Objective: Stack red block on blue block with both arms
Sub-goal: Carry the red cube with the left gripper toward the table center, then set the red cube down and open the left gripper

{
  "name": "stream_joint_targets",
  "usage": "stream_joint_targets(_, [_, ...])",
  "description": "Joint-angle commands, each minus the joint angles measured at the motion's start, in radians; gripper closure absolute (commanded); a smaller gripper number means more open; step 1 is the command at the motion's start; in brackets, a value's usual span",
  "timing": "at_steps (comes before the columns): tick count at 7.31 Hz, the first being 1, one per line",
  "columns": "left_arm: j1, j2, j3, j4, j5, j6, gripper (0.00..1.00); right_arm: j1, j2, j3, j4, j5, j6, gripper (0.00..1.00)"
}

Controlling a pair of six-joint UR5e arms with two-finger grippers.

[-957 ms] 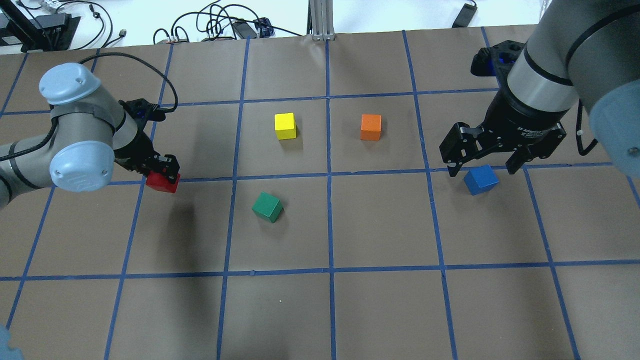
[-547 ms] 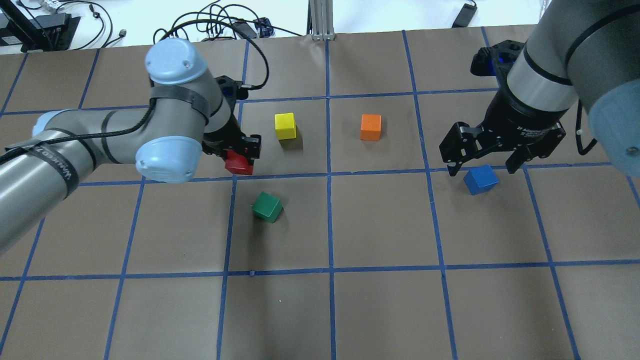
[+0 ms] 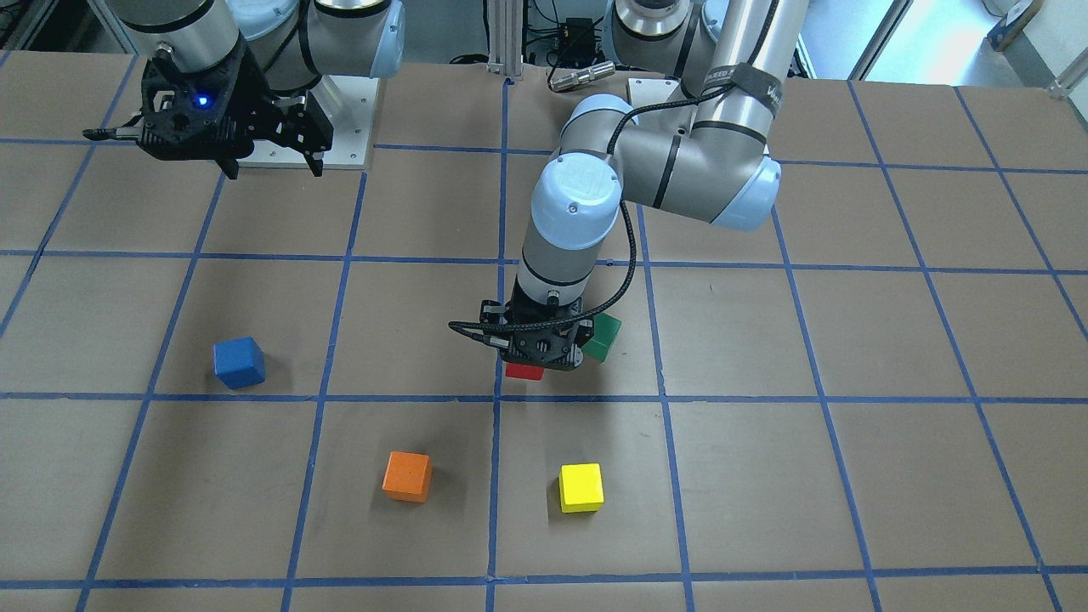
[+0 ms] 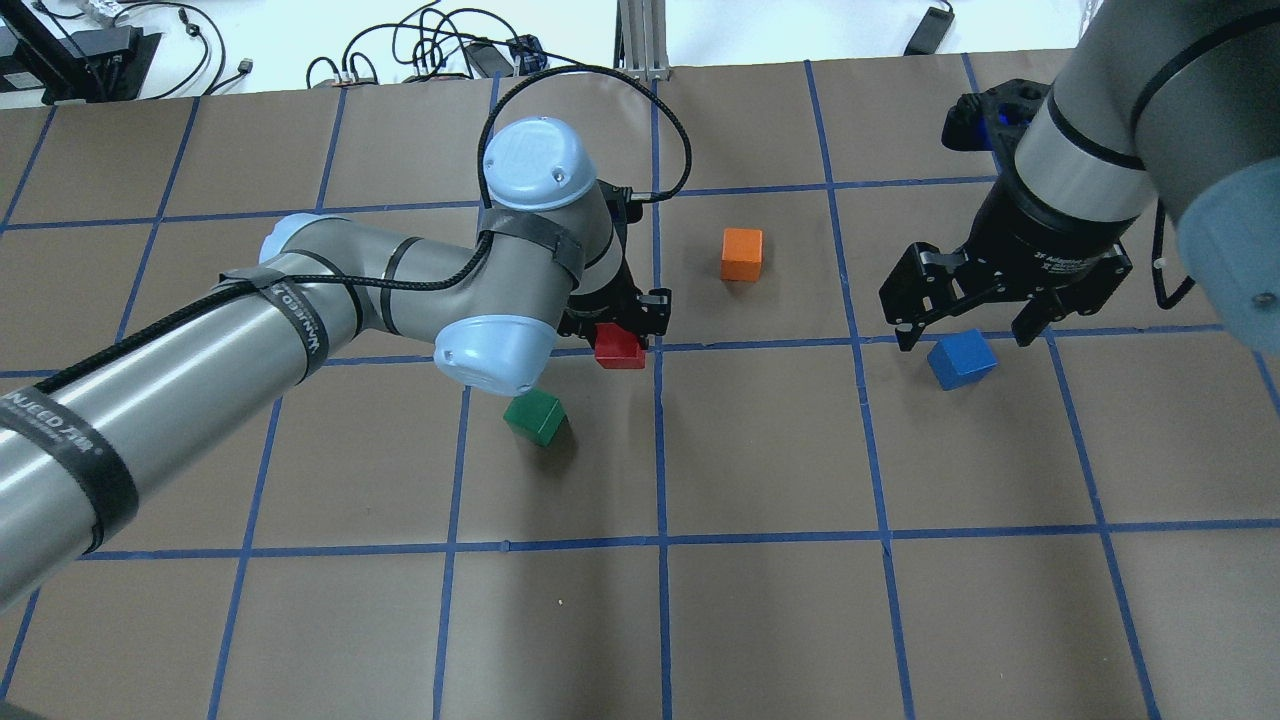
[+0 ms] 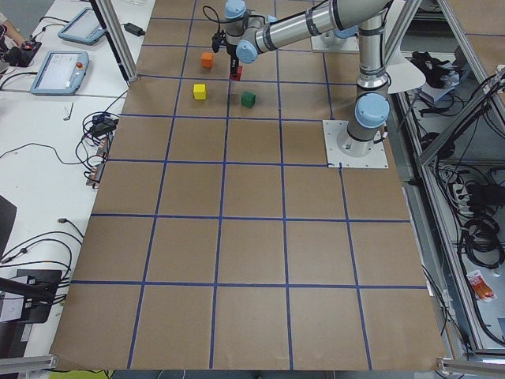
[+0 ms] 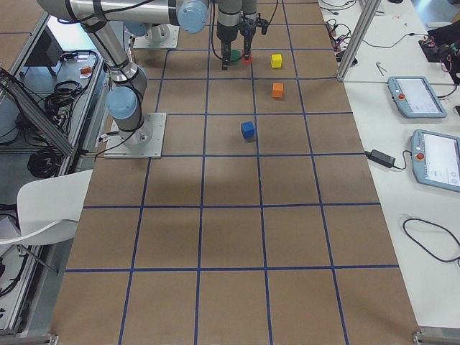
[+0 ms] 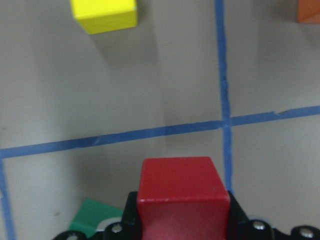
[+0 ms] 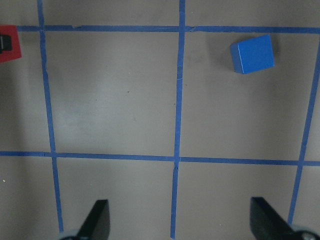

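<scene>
The left tool pinches the red block just above the desk, near its middle. Seen from overhead, the blue block sits on the desk at the red block's 3 o'clock, well apart. The right tool hangs over it, jaws spread wide, gripping nothing.
</scene>
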Motion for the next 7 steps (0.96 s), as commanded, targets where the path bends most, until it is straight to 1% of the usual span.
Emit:
stream_joint_targets(1, [-0.013, -0.081, 0.028, 0.073, -0.005, -0.014, 0.51, 0.001, -0.001, 0.000, 0.009, 0.000, -0.001, 0.00])
stream_joint_targets(2, [-0.016, -0.089, 0.032, 0.093, -0.001, -0.017, 0.08, 0.003, 0.005, -0.002, -0.010, 0.000, 0.001, 0.00])
stream_joint_targets(3, [-0.010, -0.048, 0.045, 0.101, -0.007, -0.012, 0.00, 0.003, 0.005, -0.002, -0.011, 0.000, 0.005, 0.00])
stream_joint_targets(4, [0.008, -0.019, 0.057, 0.069, -0.005, -0.005, 0.00, 0.003, 0.005, -0.002, -0.011, -0.002, 0.002, 0.00])
stream_joint_targets(5, [0.052, 0.015, 0.066, 0.035, -0.007, 0.005, 0.00, 0.003, 0.006, -0.002, -0.013, 0.001, 0.007, 0.00])
stream_joint_targets(6, [0.106, 0.085, 0.083, -0.055, -0.019, 0.053, 0.00, 0.004, 0.006, -0.002, -0.016, 0.009, 0.021, 0.00])
stream_joint_targets(7, [0.161, 0.156, 0.101, -0.202, -0.010, 0.180, 0.00, 0.006, 0.020, 0.000, -0.023, 0.023, 0.021, 0.00])
